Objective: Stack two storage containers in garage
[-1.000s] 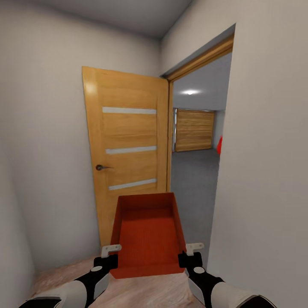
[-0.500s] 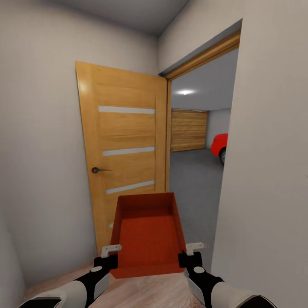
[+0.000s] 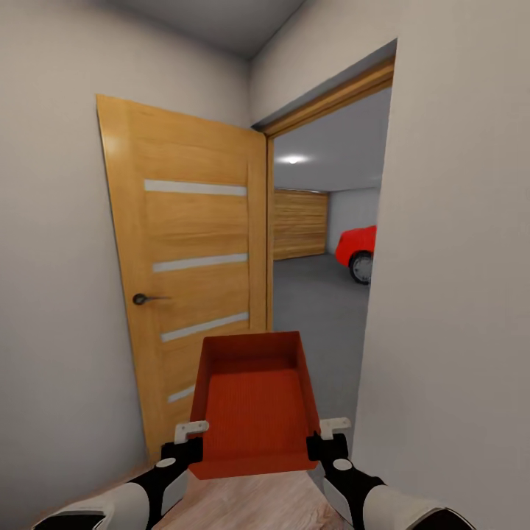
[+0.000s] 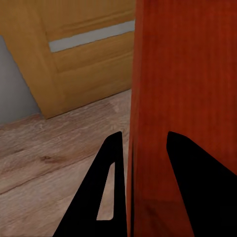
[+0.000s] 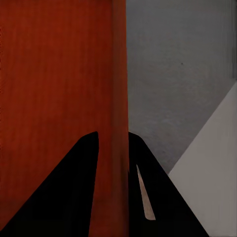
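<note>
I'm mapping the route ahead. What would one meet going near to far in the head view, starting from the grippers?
left gripper and right gripper → storage container → open wooden door → garage floor → red car → wooden garage door

Nothing here can be read. The orange-red container carries no label or number on its plain walls, the wooden door bears only four pale blank strips, and the red car through the doorway shows no plate or badge that I can make out.
</note>
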You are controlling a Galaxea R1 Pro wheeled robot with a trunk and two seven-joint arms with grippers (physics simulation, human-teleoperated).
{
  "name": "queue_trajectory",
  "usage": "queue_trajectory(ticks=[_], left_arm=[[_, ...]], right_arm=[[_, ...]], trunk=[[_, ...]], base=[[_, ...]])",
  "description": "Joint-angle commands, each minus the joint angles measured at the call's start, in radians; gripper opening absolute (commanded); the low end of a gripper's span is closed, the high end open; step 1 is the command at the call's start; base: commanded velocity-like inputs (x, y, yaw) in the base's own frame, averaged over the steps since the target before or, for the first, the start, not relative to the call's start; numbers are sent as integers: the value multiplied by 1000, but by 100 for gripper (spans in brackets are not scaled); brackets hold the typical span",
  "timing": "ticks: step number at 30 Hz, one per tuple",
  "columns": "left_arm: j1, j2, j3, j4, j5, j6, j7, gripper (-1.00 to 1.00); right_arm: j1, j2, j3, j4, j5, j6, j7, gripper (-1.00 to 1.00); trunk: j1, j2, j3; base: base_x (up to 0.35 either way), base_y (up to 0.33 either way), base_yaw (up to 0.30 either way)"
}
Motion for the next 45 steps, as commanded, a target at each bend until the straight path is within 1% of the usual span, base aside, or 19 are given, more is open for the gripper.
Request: queue_trajectory(ticks=[1, 14, 21, 27, 32, 45], left_arm=[[0, 0, 8, 0, 19, -7, -1, -100], [0, 4, 8, 0, 19, -8, -1, -100], [0, 5, 8, 0, 19, -8, -1, -100], [0, 5, 8, 0, 19, -8, -1, -100], [0, 4, 8, 0, 19, -10, -1, -100], [0, 3, 8, 0, 19, -10, -1, -100]], right_arm=[[-2, 8, -51, 0, 2, 0, 10, -100], [-2, 8, -51, 0, 2, 0, 10, -100], [-2, 8, -51, 0, 2, 0, 10, -100], [-2, 8, -52, 0, 2, 0, 10, -100], [-2, 8, -52, 0, 2, 0, 9, -100], [-2, 8, -52, 0, 2, 0, 9, -100]], trunk=[[0, -1, -2], [0, -1, -2], [0, -1, -2], [0, -1, -2], [0, -1, -2], [0, -1, -2]], base=[[108, 313, -233], [138, 310, -229], [273, 212, -36], [304, 150, -24], [266, 114, -233], [44, 6, -274]])
